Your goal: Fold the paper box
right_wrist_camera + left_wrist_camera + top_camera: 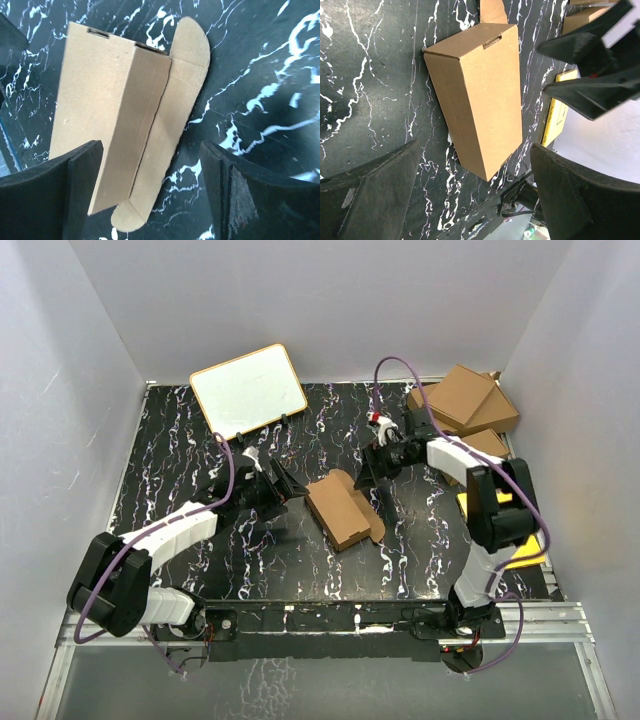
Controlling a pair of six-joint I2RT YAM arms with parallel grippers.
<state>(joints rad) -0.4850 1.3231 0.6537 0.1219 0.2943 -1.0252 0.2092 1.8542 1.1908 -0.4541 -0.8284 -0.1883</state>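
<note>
The paper box (343, 510) lies on its side mid-table as a small brown carton, with a long side flap (185, 90) spread flat on the table beside it. My left gripper (285, 485) hovers just left of it, open; in the left wrist view the box (480, 95) sits ahead of the wide-apart fingers (370, 195) and touches neither. My right gripper (370, 472) is at the box's far right end, open. In the right wrist view the box's (110, 115) near end reaches between the fingers (250, 195), close to the left one and clear of the right one.
A whiteboard (248, 390) leans at the back left. Larger brown cartons (462, 400) are stacked at the back right. A yellow sheet (520, 540) lies by the right arm's base. The black marbled table (170, 440) ends at a metal rail (330, 625) in front.
</note>
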